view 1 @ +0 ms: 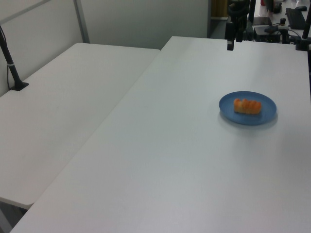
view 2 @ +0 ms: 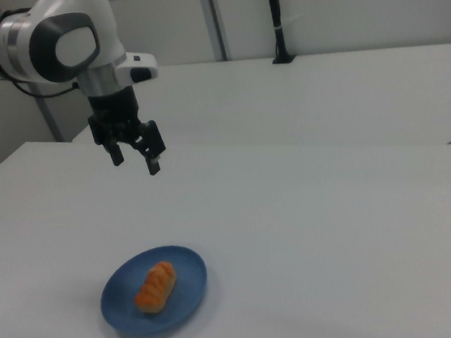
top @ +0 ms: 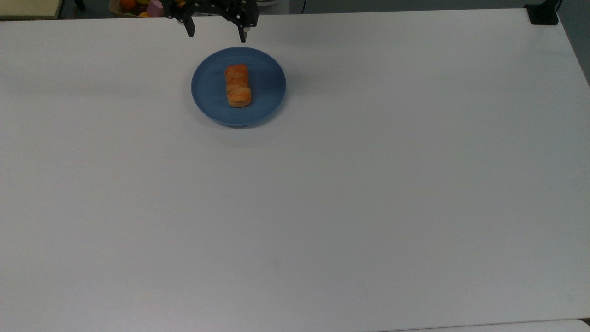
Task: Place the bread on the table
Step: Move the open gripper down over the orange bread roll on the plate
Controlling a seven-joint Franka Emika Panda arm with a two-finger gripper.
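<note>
The golden-orange bread (top: 238,85) lies lengthwise in the middle of a round blue plate (top: 208,92) on the white table (top: 350,184). It also shows as the bread (view 1: 247,106) on the plate (view 1: 265,116), and as the bread (view 2: 156,287) on the plate (view 2: 186,284). My gripper (top: 216,34) hangs open and empty in the air, beyond the plate's far rim at the top view's upper edge. In the right view the gripper (view 2: 135,162) is well above the table, up and slightly left of the plate. In the left view the gripper (view 1: 230,44) hangs above and behind the plate.
A second white table (view 1: 63,107) adjoins this one, carrying a black pole mount (view 1: 14,73). A basket of colourful items (top: 138,6) sits past the table's far edge in the top view. A black clamp (top: 543,14) sits at the top view's upper right corner.
</note>
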